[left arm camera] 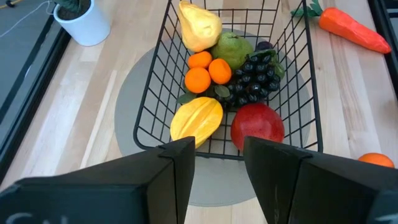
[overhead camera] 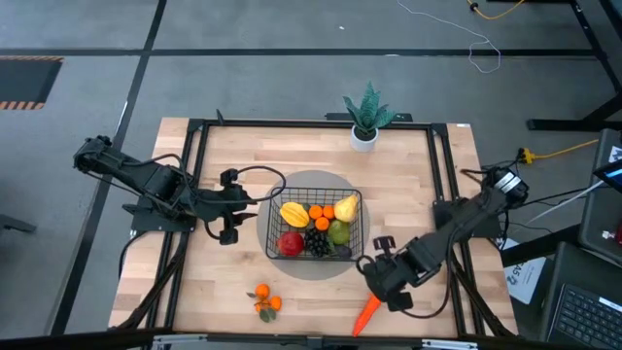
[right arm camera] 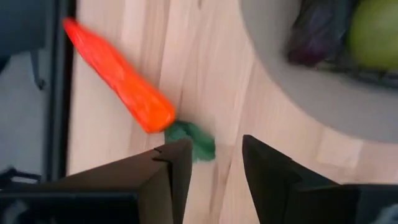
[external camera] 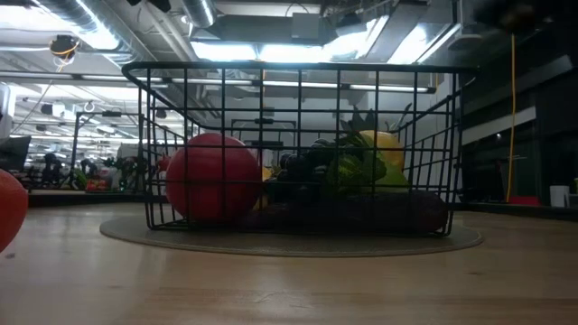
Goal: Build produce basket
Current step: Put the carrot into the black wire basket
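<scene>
So the right claw point(overhead camera: 381, 273) is hanging low over the worktop point(overhead camera: 233, 282) with its fingers spread and nothing between them; the carrot point(right arm camera: 121, 78) lies just ahead of it, green top nearest the fingertips, not touching. The basket point(overhead camera: 313, 226) sits off to that claw's side on a grey round mat point(left arm camera: 127, 106), already loaded with the apple point(left arm camera: 257, 125), grapes point(left arm camera: 255, 81), squash point(left arm camera: 197, 119), two pears and oranges. The left claw point(overhead camera: 229, 206) waits just beside the basket's other side, also parted and empty. A loose cluster of small oranges sits out on the worktop, well apart from both.
</scene>
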`<state>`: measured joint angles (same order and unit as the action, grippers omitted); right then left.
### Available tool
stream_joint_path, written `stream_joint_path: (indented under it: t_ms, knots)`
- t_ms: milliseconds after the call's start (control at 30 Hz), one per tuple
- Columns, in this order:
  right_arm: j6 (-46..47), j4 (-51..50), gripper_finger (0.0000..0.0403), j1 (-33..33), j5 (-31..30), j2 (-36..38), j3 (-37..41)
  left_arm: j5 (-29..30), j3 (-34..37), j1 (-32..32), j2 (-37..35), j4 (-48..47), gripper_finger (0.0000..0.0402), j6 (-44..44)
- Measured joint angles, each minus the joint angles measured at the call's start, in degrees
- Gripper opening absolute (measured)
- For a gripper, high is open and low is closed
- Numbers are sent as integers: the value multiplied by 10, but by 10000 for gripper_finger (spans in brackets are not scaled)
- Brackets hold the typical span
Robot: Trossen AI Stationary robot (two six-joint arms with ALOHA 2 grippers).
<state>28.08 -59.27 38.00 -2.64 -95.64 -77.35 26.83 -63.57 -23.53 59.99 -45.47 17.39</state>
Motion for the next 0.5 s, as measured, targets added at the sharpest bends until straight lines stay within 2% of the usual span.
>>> stream_joint_path:
  t_ms: [233, 500]
  knots:
    - [-18, 110, 132, 16, 4, 0, 87, 14, 0, 0, 0, 0, 125, 0]
    - [-170, 226, 132, 13, -9, 0, 103, 17, 0, 0, 0, 0, 124, 0]
